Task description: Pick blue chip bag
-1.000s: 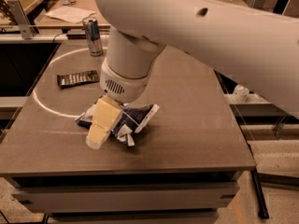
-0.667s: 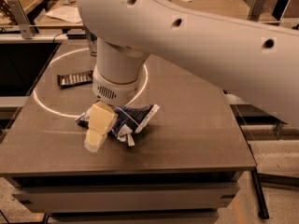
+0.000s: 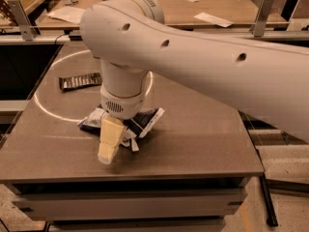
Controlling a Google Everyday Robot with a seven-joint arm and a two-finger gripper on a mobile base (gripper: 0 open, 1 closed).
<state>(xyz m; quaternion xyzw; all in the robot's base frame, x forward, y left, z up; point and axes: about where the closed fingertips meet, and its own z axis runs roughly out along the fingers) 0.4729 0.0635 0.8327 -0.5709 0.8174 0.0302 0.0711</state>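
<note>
While the pincer (image 3: 109,151) hangs over the blue chip bag (image 3: 145,122), perhaps touching it, opening cannot be told

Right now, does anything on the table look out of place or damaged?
Nothing spilled or broken. The blue chip bag lies crumpled, partly hidden beneath the gripper, near the front of the table. A flat dark wrapper lies apart, farther back.

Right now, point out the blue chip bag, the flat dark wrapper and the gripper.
blue chip bag (image 3: 145,121): camera view, its right end.
wrapper (image 3: 79,81): camera view, its middle.
gripper (image 3: 109,148): camera view, cream tip, low over the bag's front.
</note>
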